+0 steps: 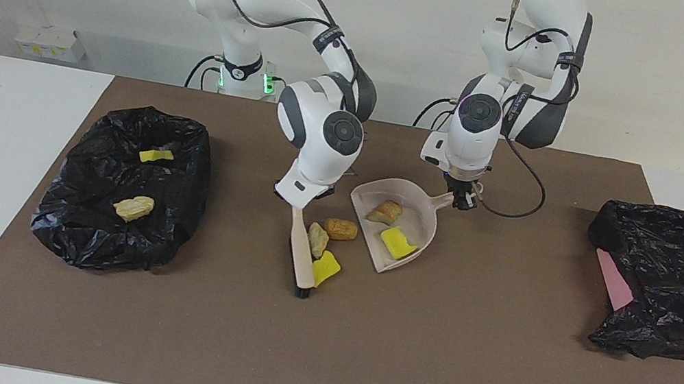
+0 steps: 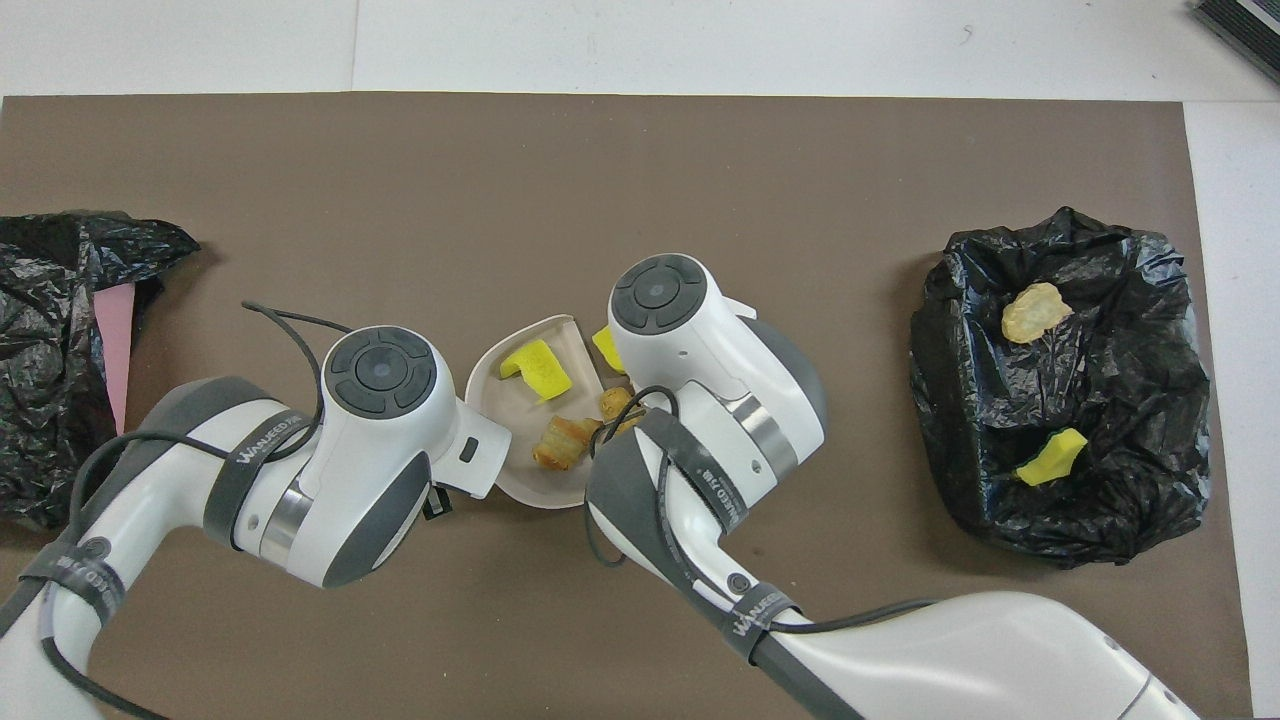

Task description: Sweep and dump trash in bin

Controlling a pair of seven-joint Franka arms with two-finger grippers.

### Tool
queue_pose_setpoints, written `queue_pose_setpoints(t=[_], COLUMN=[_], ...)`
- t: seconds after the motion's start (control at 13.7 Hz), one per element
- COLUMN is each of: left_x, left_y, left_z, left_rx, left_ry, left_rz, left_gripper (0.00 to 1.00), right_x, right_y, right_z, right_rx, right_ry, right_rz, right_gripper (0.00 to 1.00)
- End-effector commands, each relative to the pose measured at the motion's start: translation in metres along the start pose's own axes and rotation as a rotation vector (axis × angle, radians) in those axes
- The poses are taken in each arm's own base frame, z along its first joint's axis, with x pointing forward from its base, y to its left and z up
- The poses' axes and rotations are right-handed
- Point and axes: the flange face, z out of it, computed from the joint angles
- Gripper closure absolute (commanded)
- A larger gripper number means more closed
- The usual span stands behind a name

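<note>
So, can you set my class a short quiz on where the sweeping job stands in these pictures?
1. How many trash pieces lie in the dustpan? A one, B two, C five.
2. True or false: the right gripper holds the brush.
3. Fill in: three loose pieces lie on the mat between the brush and the ____.
Key: 1 B; 2 true; 3 dustpan.
</note>
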Motion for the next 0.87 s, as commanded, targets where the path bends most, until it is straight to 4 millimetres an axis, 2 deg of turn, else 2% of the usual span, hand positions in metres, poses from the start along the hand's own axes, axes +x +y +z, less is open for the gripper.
queue_pose_setpoints(t=[0.0,0.15,0.29,0.58,0.8], left_x=[-0.004,0.001,0.007,0.005,-0.013], left_y=[0.007,0.006,0.004,-0.007,-0.034], left_z=[-0.001,0.000,0.008,0.008,0.014], left_rx=[0.007,0.006,0.011,0.015,-0.034], left_ry=[0.029,0.058,0.082,0.096,0.193], left_rz=[-0.016,-0.024,-0.036,-0.002,0.011], left_gripper=[1.00,1.00,1.00,1.00,1.00], right_x=[-0.026,-0.034,-0.039,-0.051,-0.067], right_y=[-0.036,-0.057,-0.066,-0.073,-0.069], right_z=[-0.013,-0.018,-0.022,-0.041,-0.072], right_rx=[0.043,0.063,0.081,0.117,0.135], right_ry=[-0.023,-0.027,-0.030,-0.014,0.037], right_rz=[-0.025,-0.026,-0.012,0.029,0.037], right_gripper=[1.00,1.00,1.00,1.00,1.00])
